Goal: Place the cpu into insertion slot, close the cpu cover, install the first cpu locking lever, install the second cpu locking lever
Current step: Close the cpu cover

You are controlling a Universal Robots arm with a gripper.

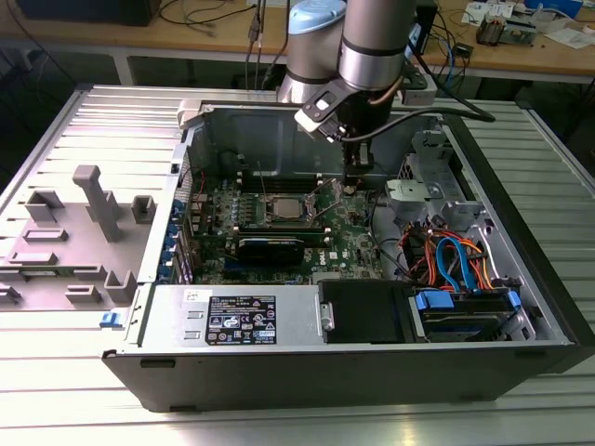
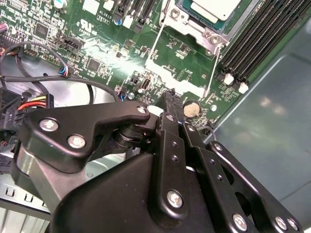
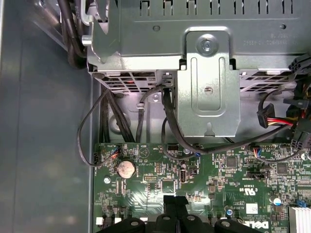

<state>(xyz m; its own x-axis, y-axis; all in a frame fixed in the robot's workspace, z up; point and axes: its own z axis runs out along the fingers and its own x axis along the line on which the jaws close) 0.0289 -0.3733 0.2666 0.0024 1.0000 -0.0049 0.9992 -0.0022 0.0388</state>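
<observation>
- A ribbed metal table [image 1: 56, 390] holds an open computer case [image 1: 325, 381], with workbenches behind it.
- A coin battery [image 2: 192, 109] [image 3: 126, 168] sits on the green circuit board [image 1: 346, 243] inside the case.
- The gripper [image 1: 350, 183] [image 2: 171, 94] [image 3: 176, 199] hangs just beside the battery. Its fingers are pressed together and hold nothing.
- The cpu [image 1: 284, 206] [image 2: 214, 7] lies in the insertion slot [image 1: 266, 210], well apart from the battery.
- The silver cpu cover [image 2: 189, 22] stands open, swung off the chip toward the battery.
- The cover's two thin sides run between the battery and the slot. A wire lever stands up on the far side of the slot, not latched.
</observation>
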